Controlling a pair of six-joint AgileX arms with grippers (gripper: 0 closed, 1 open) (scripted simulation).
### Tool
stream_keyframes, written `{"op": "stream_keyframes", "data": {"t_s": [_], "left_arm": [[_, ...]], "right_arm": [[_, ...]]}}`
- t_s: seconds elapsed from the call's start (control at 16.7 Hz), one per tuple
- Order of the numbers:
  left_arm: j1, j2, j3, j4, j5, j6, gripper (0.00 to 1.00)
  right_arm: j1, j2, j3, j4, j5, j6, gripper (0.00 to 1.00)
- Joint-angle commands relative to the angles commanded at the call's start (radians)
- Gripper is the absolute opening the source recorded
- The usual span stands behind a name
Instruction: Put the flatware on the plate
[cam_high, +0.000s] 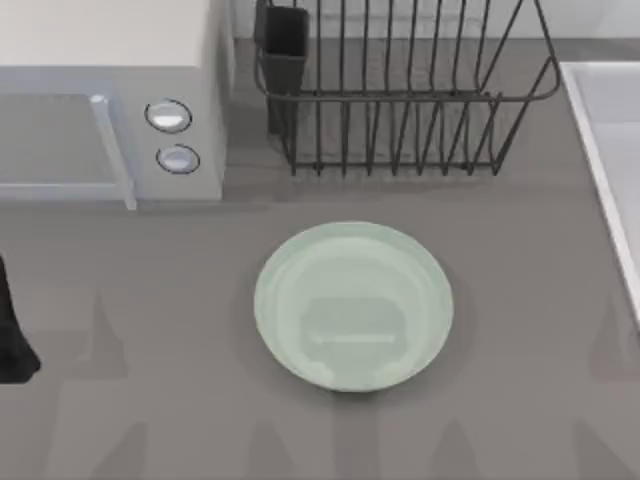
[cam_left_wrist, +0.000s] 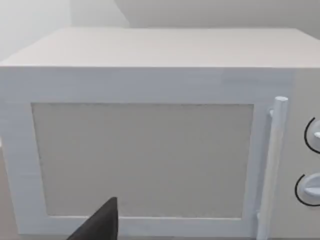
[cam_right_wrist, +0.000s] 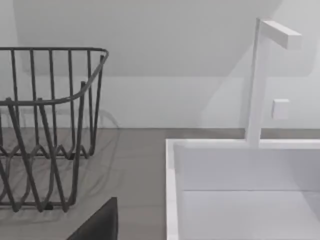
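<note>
The plate (cam_high: 353, 305) sits bare at the centre of the top view on the grey table (cam_high: 520, 330). Behind it stands a wire rack (cam_high: 400, 90); a microwave (cam_high: 100, 100) fills the upper left, a sink (cam_high: 610, 150) the right edge. The left arm (cam_high: 12, 335) is at the left edge; whether its claw is apart or together cannot be told.

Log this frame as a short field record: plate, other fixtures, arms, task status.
plate: pale green plate, centre of the table, nothing on it
microwave: white microwave, back left, door shut
rack: dark wire dish rack, behind the plate
sink: white sink with faucet, table's right side
left arm: dark part at the table's left edge, away from the plate
task status: not yet done
</note>
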Motion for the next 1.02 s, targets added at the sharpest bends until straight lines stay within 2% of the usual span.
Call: {"op": "stream_keyframes", "data": {"t_s": [0.24,0.48,0.66,1.02], "left_arm": [[0.009,0.031,0.030,-0.023,-0.001,0.008,1.00],[0.051,0.221,0.205,-0.150,-0.002,0.053,1.00],[0.097,0.474,0.403,-0.295,0.000,0.104,1.00],[0.205,1.124,0.847,-0.641,0.003,0.221,1.00]], "right_arm": [[0.000,0.000,0.000,0.000,0.000,0.000,1.00],[0.000,0.000,0.000,0.000,0.000,0.000,1.00],[0.000,0.000,0.000,0.000,0.000,0.000,1.00],[0.000,0.000,0.000,0.000,0.000,0.000,1.00]]}}
